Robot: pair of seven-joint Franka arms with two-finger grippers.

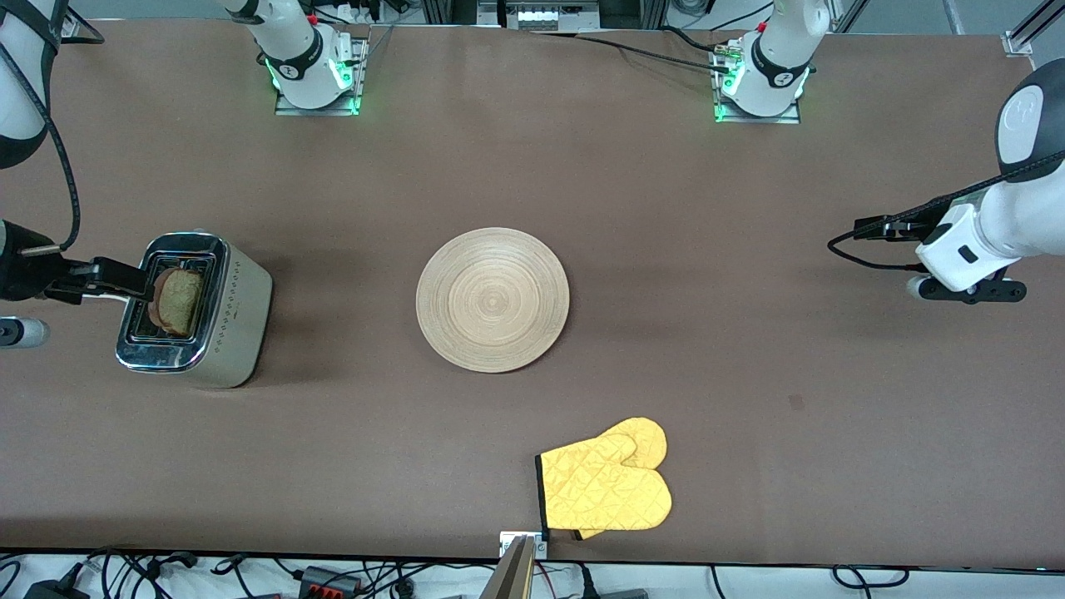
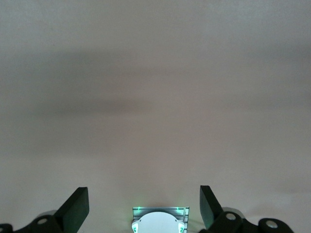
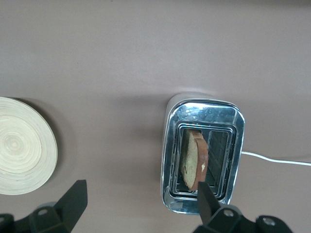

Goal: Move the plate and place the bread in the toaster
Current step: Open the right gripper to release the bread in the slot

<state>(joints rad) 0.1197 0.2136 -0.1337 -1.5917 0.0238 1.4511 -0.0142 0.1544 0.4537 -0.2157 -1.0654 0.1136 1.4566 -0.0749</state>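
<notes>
Hovering my right gripper (image 3: 138,206), fingers spread, above the toaster (image 1: 195,309): bread (image 3: 194,159) sits in its slot. Left gripper (image 2: 144,208), also spread, waits over bare table.

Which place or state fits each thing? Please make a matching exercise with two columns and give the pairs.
Things:
1. round light-wood plate
2. tan slice of bread with dark crust
3. yellow quilted oven mitt
4. right gripper

Places or states:
a. standing in a slot of the beige and chrome toaster
b. open, above the toaster
c. nearest the front camera
d. bare, mid-table

Pairs: 1-d, 2-a, 3-c, 4-b
</notes>
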